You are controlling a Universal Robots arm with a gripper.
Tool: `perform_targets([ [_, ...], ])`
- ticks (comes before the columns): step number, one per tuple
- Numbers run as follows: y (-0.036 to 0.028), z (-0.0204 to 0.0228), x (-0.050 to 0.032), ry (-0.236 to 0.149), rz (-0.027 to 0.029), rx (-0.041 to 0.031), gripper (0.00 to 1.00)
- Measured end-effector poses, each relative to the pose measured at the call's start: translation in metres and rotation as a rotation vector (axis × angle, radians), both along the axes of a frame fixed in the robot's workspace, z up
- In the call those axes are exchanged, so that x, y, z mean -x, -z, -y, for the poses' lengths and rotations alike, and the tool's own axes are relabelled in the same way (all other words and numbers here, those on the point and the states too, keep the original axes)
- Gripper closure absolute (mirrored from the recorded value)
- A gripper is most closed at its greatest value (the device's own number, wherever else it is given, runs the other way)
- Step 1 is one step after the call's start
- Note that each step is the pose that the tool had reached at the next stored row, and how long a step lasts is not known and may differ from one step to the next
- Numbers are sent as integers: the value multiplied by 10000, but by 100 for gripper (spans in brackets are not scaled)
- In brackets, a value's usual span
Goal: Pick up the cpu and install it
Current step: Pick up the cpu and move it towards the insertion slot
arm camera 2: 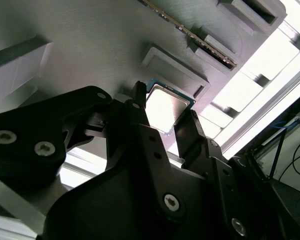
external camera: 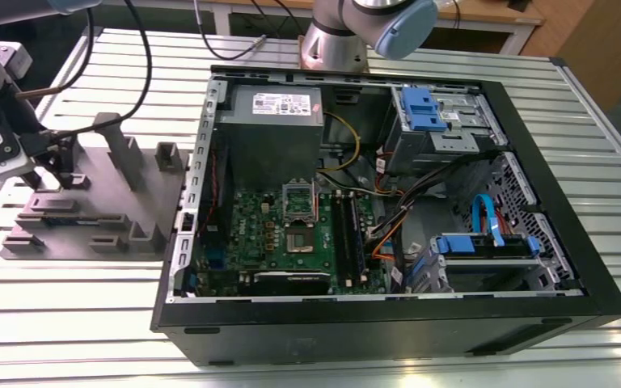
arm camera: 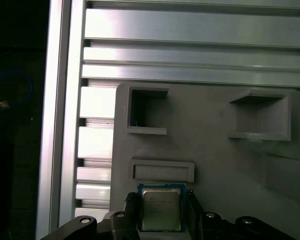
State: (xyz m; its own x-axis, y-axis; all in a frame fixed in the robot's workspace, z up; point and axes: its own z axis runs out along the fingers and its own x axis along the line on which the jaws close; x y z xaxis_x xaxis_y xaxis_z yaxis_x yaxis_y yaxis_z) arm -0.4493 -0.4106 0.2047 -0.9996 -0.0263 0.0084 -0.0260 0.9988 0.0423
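Closest to the lens in both wrist views is the black claw (arm camera 2: pixel 164 112) (arm camera: pixel 161 202). Its two fingers (arm camera 2: pixel 140 112) stand on opposite edges of the cpu (arm camera 2: pixel 166 104) (arm camera: pixel 161 212) and are clamped on it, with no gap visible on either side. The cpu is a small square chip with a silvery top and a green rim, and it sits on the top face of the grey plastic block (arm camera: pixel 215 165) (arm camera 2: pixel 90 45). I cannot tell whether it rests on the block or is raised off it.

Just beside the cpu, on the block, is a low rectangular pocket (arm camera: pixel 162 171). Two deeper open recesses (arm camera: pixel 146 111) lie farther along the same face. In the second wrist view, a long thin circuit strip (arm camera 2: pixel 190 34) stands on edge in a slot of the block, well apart from the cpu.

In the exterior view the claw (external camera: pixel 35 179) is down at the part of the block (external camera: pixel 95 202) nearest the exterior view's left, beside the upright posts (external camera: pixel 111 137). The block lies on a slatted aluminium desk (external camera: pixel 73 323).

On the exterior view's right of the block, touching or nearly touching it, is an open computer case (external camera: pixel 397 323) lying on its side. Inside the case, the green motherboard (external camera: pixel 256 218) is the part nearest the block, and its square socket (external camera: pixel 297 236) is uncovered with the silver frame (external camera: pixel 297 196) swung up.
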Motion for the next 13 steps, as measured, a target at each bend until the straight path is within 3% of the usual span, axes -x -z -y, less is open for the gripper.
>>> perform_targets([
  [13,-28,0,0,0,1,0,53],
])
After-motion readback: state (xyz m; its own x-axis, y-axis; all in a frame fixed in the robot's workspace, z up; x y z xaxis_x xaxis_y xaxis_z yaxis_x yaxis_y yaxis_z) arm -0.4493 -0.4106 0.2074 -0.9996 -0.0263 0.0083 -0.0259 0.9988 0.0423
